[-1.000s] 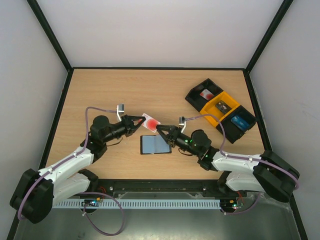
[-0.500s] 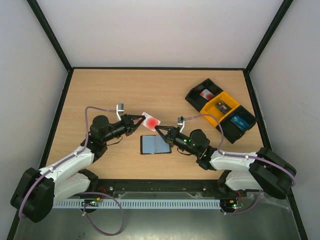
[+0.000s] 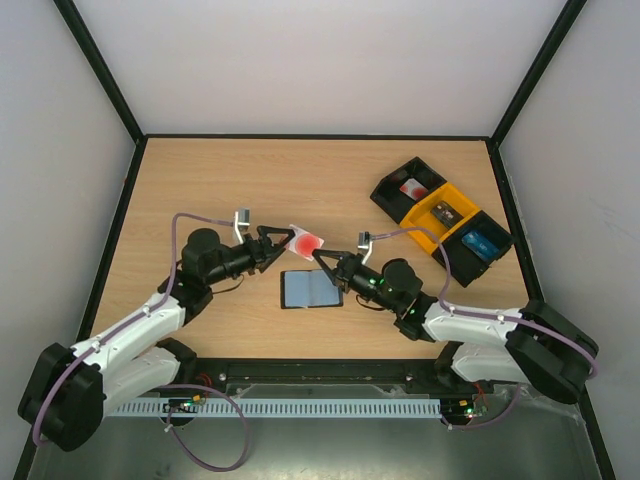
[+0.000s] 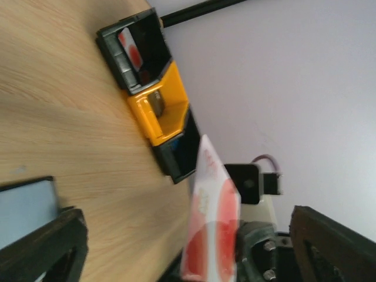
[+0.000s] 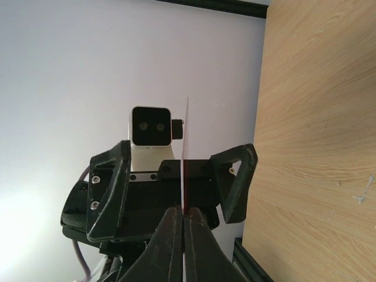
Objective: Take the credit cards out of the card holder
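- Top view: a wooden worktop [image 3: 220, 190] with two arms reaching toward its middle. The holder [image 3: 310, 288] lies open and flat there, pale sleeves up. Just beyond it a card [image 3: 305, 240] with a red mark is held off the worktop. The right fingers [image 3: 326, 264] are clamped together on its near edge. The left fingers [image 3: 270, 236] stand apart at its left end. At far right sit joined black and yellow bins [image 3: 440, 215]; a second card [image 3: 412, 188] lies in the farthest one.
- Left wrist view: the left fingers [image 4: 47, 247] are spread wide. The card [image 4: 211, 223] stands between them, touching neither. The holder [image 4: 26, 202] shows at left, the bins [image 4: 153, 88] beyond.
- Right wrist view: the right fingers [image 5: 170, 235] pinch the card [image 5: 187, 147], seen edge-on. The other arm's fingers stand open on either side of it.
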Tool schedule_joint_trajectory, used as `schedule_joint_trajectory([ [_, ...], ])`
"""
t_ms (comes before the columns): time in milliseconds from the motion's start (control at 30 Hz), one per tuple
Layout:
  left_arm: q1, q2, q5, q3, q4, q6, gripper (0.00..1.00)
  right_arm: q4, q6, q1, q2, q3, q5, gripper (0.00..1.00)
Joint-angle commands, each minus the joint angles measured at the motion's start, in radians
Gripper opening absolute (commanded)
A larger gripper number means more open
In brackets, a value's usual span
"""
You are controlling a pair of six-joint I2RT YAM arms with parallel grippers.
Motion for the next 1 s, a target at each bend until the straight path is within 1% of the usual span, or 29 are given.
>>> schedule_joint_trajectory([
  [0, 0.002, -0.002, 0.002, 0.08, -0.176, 0.122, 0.98, -0.07, -0.06, -0.018, -0.055, 0.025, 0.042, 0.02],
  [33, 0.002, -0.001, -0.002, 0.09, -0.205, 0.138, 0.99, -0.089, -0.065, -0.027, -0.064, 0.027, 0.044, 0.02],
  [133, 0.003, 0.007, -0.014, 0.107, -0.273, 0.183, 0.99, -0.131, -0.089, -0.065, -0.088, 0.032, 0.031, 0.02],
  [233, 0.005, 0.021, -0.021, 0.141, -0.351, 0.24, 0.99, -0.208, -0.132, -0.111, -0.112, 0.047, 0.019, 0.02],
  [333, 0.005, 0.034, -0.041, 0.184, -0.442, 0.309, 0.99, -0.298, -0.176, -0.168, -0.126, 0.065, 0.014, 0.02],
  [433, 0.006, 0.035, -0.069, 0.211, -0.516, 0.36, 0.99, -0.349, -0.211, -0.247, -0.122, 0.086, -0.019, 0.02],
  [633, 0.006, 0.022, -0.086, 0.227, -0.584, 0.427, 0.99, -0.45, -0.292, -0.383, -0.089, 0.147, -0.053, 0.02],
  [767, 0.008, 0.029, -0.09, 0.24, -0.625, 0.462, 0.99, -0.521, -0.356, -0.5, -0.037, 0.207, -0.104, 0.02],
  [967, 0.013, 0.027, -0.082, 0.245, -0.665, 0.491, 0.99, -0.712, -0.467, -0.644, 0.058, 0.335, -0.132, 0.02],
])
